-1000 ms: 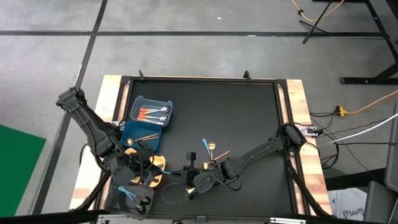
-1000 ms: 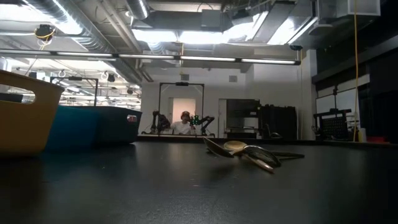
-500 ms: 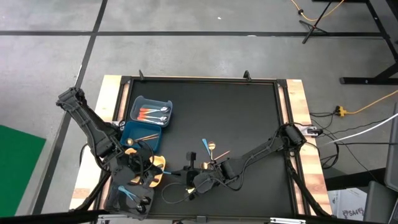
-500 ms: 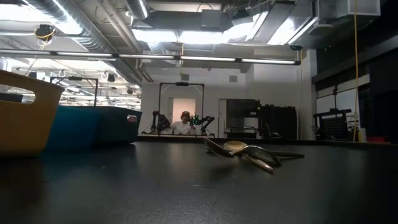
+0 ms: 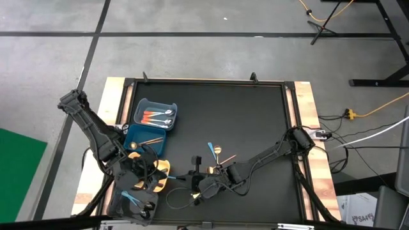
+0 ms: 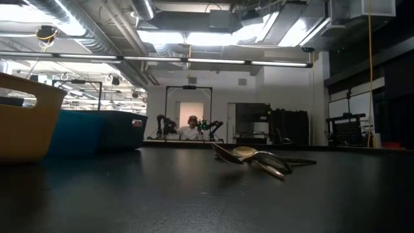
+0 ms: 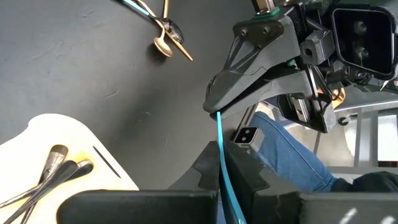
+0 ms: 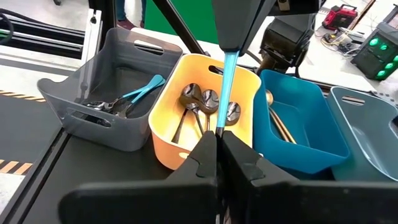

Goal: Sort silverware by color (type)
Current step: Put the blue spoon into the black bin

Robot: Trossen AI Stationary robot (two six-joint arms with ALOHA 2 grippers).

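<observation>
A light blue piece of silverware (image 7: pixel 219 134) spans the short gap between my two grippers, above the table beside the yellow bin (image 5: pixel 158 171). My left gripper (image 7: pixel 222 171) is shut on one end and my right gripper (image 8: pixel 217 142) on the other. In the high view the two grippers (image 5: pixel 163 176) (image 5: pixel 190 180) face each other near the table's front edge. Both ends of the piece are hidden inside the fingers. Loose on the table lie a light blue piece (image 5: pixel 210 149) and gold spoons (image 5: pixel 219 153), the latter also in the low view (image 6: pixel 255 158). My left gripper pinches the thin light blue handle (image 7: pixel 221 152) between its two fingers, which lie along it. The piece runs straight out from the fingers, clear of the table. My right gripper pinches the same handle's other end (image 8: pixel 220 124) between its fingers, likewise along it and coming from the table's right.
Four bins stand in a row at the table's left: a grey one (image 8: pixel 99 84) with light blue pieces, the yellow one (image 8: pixel 205 118) with dark spoons, a dark blue one (image 8: pixel 298 118) with gold pieces, and a light blue one (image 5: pixel 155 115) with orange-handled pieces. Dark pieces (image 5: pixel 174 198) lie in the yellow bin.
</observation>
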